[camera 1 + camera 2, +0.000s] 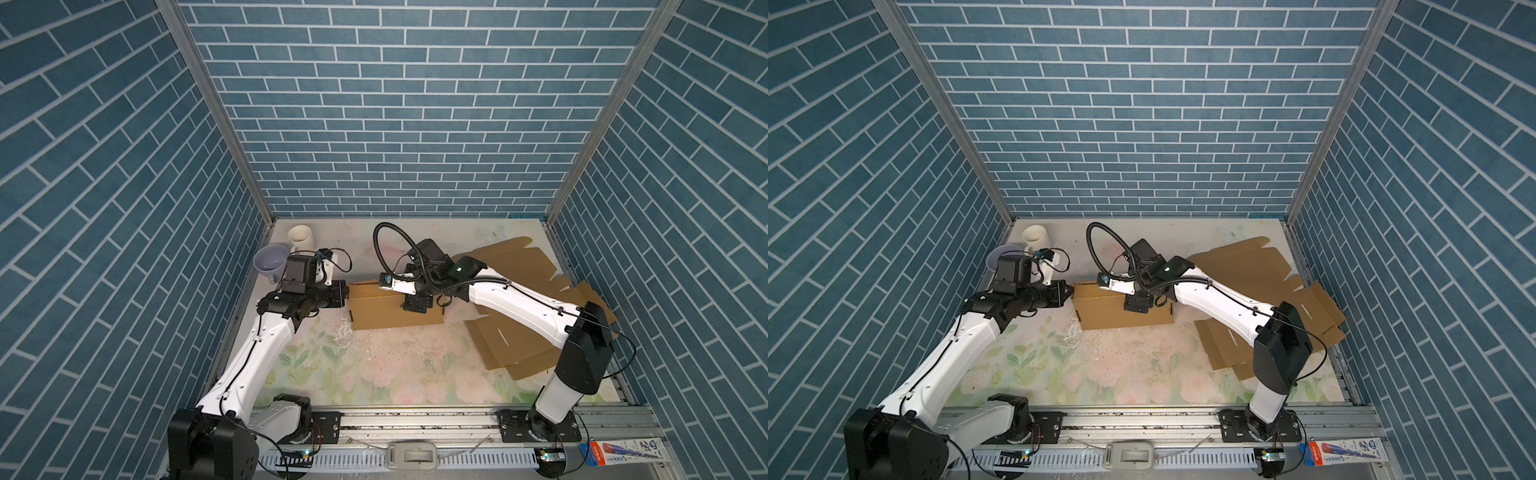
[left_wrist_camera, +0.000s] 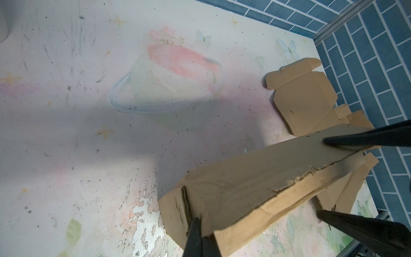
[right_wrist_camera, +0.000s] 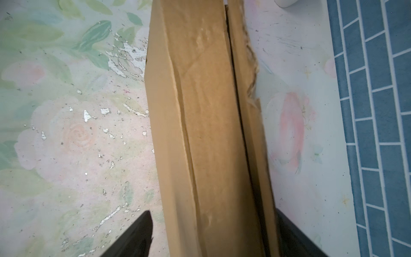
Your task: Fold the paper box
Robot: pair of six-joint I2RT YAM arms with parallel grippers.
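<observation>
Here, right gripper straddles paper box, jaws spread (left gripper closed at its end).

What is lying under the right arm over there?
Flat, unfolded cardboard sheets lie on the table beneath the right arm. The arm covers their middle, so how many overlap, and whether anything else lies there, cannot be seen.

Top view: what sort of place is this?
Likely a robot test booth, not a real room: brick-print wall panels in metal framing, two robot arms bolted to a rail, and flat cardboard waiting on a flowered table.
</observation>
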